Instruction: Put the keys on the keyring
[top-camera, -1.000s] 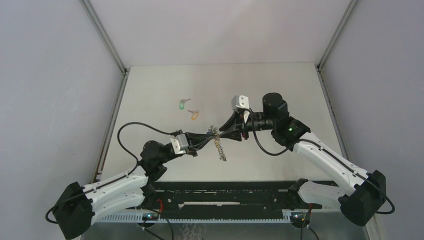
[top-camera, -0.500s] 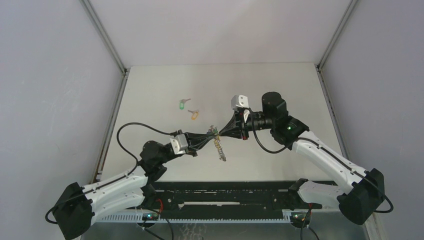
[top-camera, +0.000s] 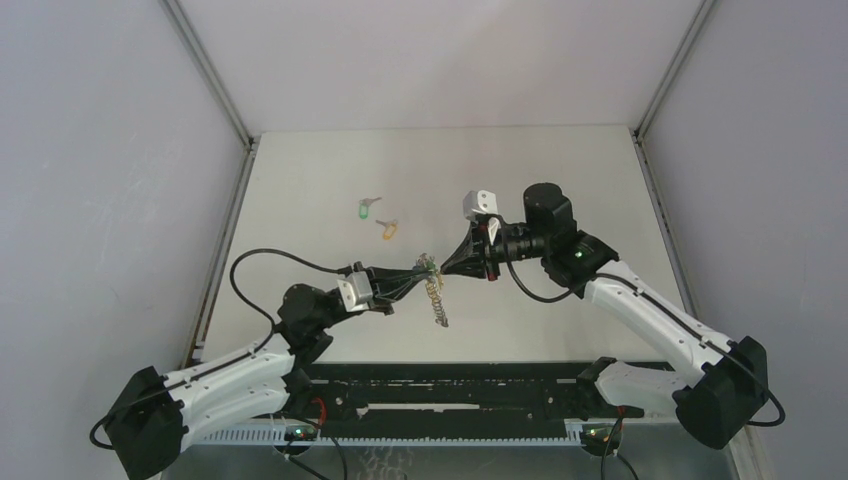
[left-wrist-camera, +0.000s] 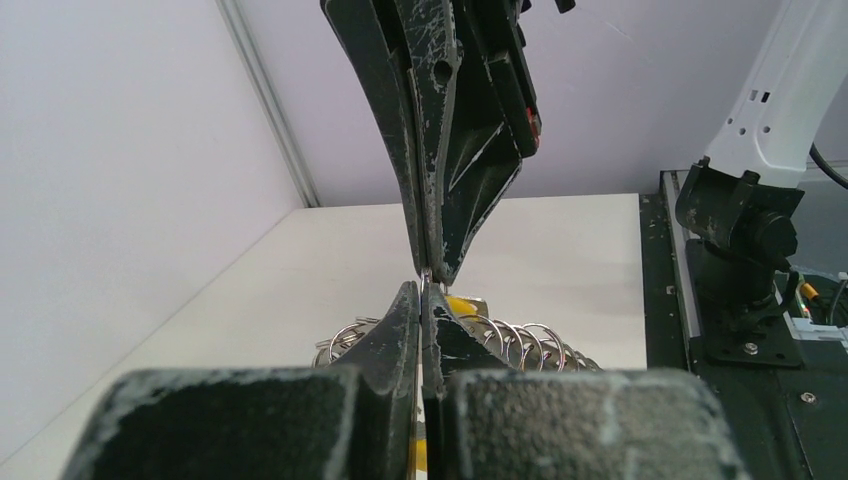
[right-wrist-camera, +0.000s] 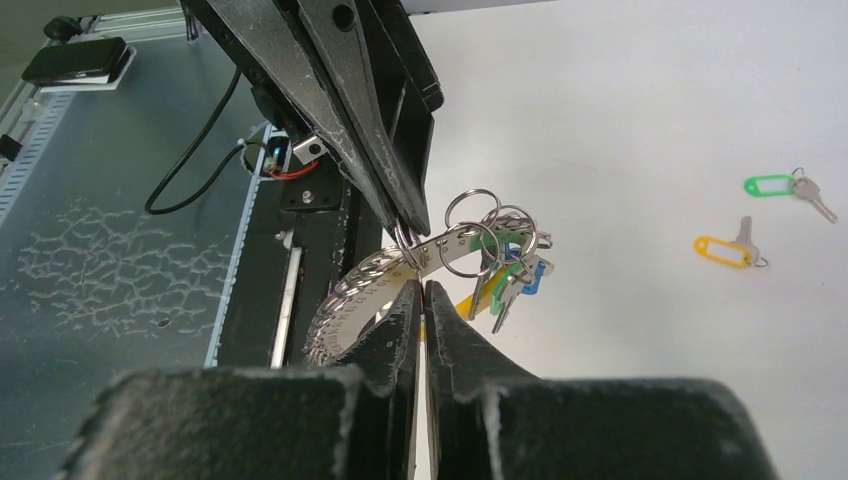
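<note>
The left hand (top-camera: 427, 268) and right hand (top-camera: 444, 266) each pinch the keyring (right-wrist-camera: 440, 243) tight, probably to steady it for opening.

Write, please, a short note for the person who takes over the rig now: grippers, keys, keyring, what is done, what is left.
Grippers: the left gripper and the right gripper are both shut on the keyring, tip to tip.
Done: a few tagged keys hang on the keyring.
Left: the green-tagged key and the orange-tagged key lie loose on the table, apart from each other; both must go on the keyring.
</note>
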